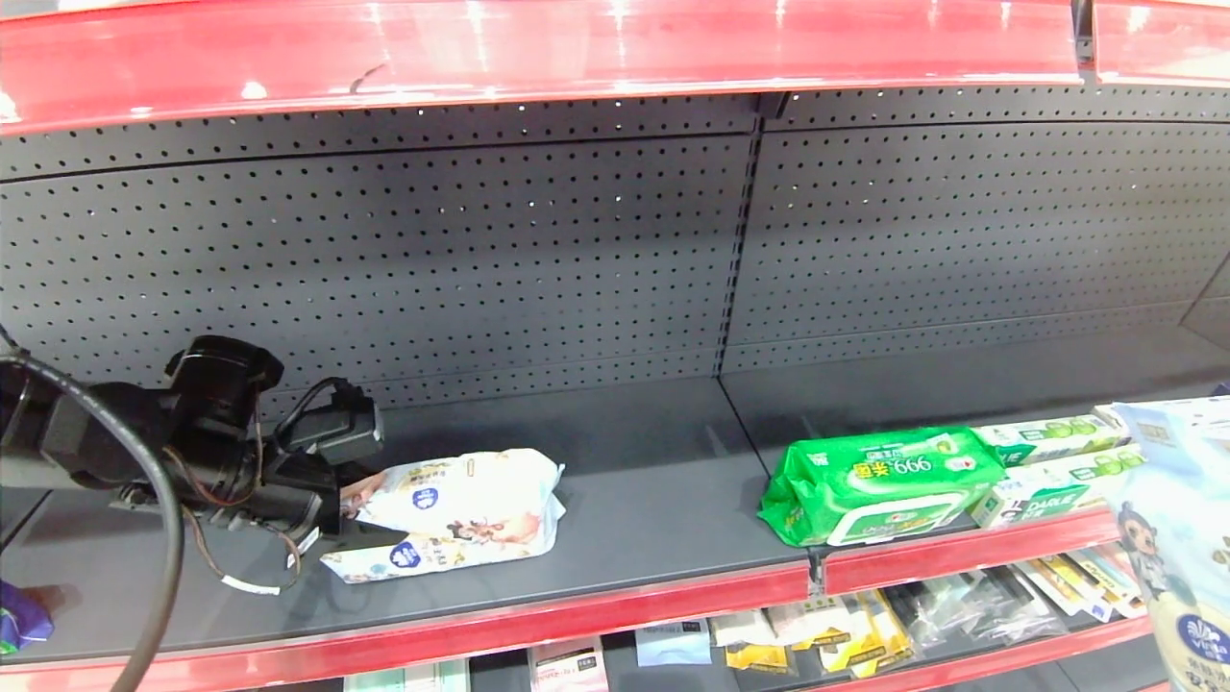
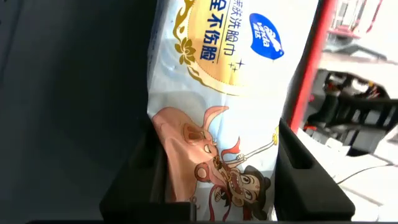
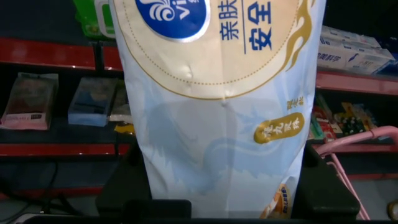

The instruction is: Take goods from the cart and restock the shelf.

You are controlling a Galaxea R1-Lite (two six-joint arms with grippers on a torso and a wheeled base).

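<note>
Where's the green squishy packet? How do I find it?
Find the long grey shelf with the red front edge. On its right half, near the front, lies the green packet, soft and flat with a white flap lid. The boxes beside it are stiff and mostly white, and the white pack far to its left is mostly white too.

Left gripper (image 1: pixel 346 495) clamps pack (image 1: pixel 471 500); right gripper (image 3: pixel 224 171) clamps 2nd pack (image 3: pixel 217 81).

Bare shelf (image 1: pixel 663 500) between white pack (image 1: pixel 461 509), green pack (image 1: pixel 874 481)
</note>
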